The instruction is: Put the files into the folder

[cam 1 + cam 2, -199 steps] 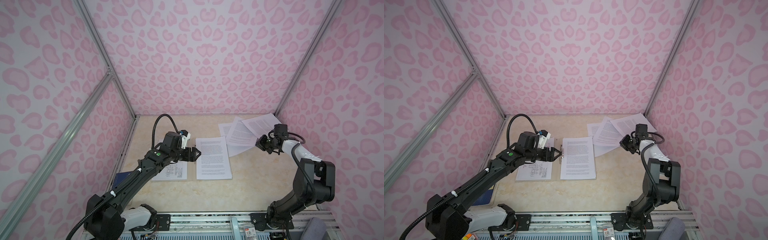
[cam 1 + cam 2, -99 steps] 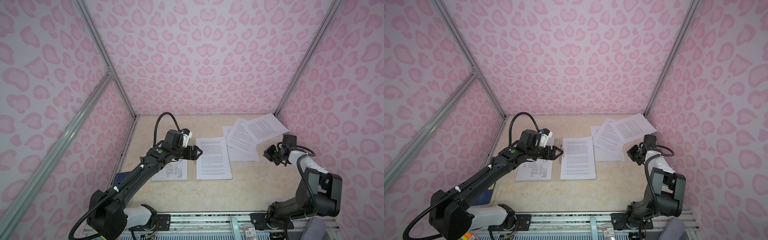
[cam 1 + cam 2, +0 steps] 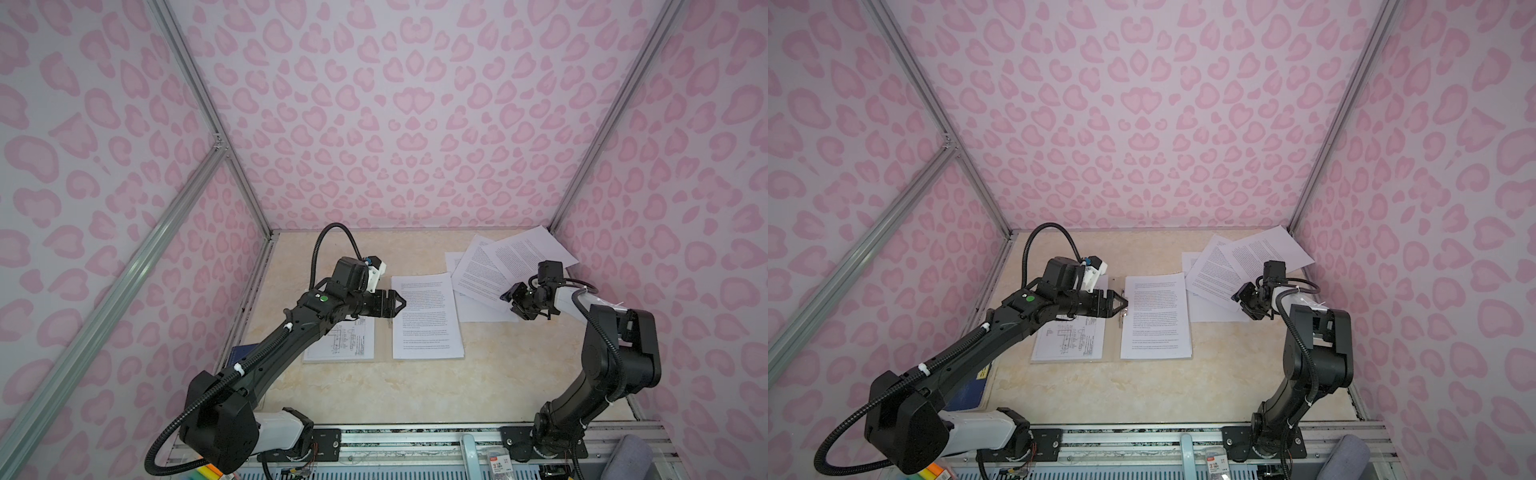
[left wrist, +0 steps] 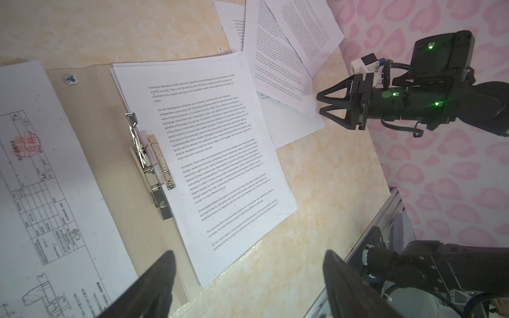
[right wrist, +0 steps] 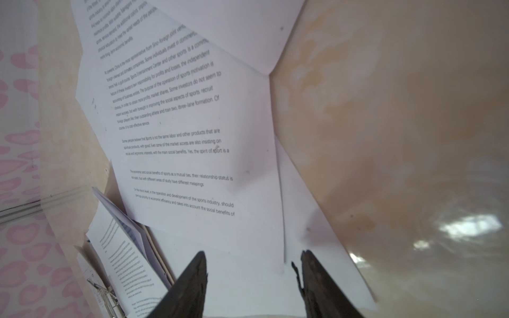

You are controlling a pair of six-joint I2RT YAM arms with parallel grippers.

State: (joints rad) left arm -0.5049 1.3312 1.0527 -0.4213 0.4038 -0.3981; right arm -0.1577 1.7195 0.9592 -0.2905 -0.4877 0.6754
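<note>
The folder (image 3: 383,345) lies open and flat in both top views, with a metal clip (image 4: 151,162) at its spine. A drawing sheet (image 3: 345,343) rests on its left leaf and a printed text sheet (image 3: 426,320) on its right. Three more files (image 3: 478,274) overlap loosely at the back right. My left gripper (image 3: 400,303) hovers open above the spine beside the text sheet's edge, holding nothing; its tips (image 4: 249,261) stand wide apart. My right gripper (image 3: 510,305) is open at the near edge of the loose files, and its jaws (image 5: 253,256) hang empty over white paper.
A dark blue book (image 3: 976,386) lies at the front left, partly under the left arm. Pink patterned walls close in the left, back and right sides. A metal rail (image 3: 415,432) runs along the table's front edge.
My right gripper has gone from shut to open and dropped toward the near edge of the loose files. The topmost loose sheet has shifted slightly. The left arm has barely moved.
</note>
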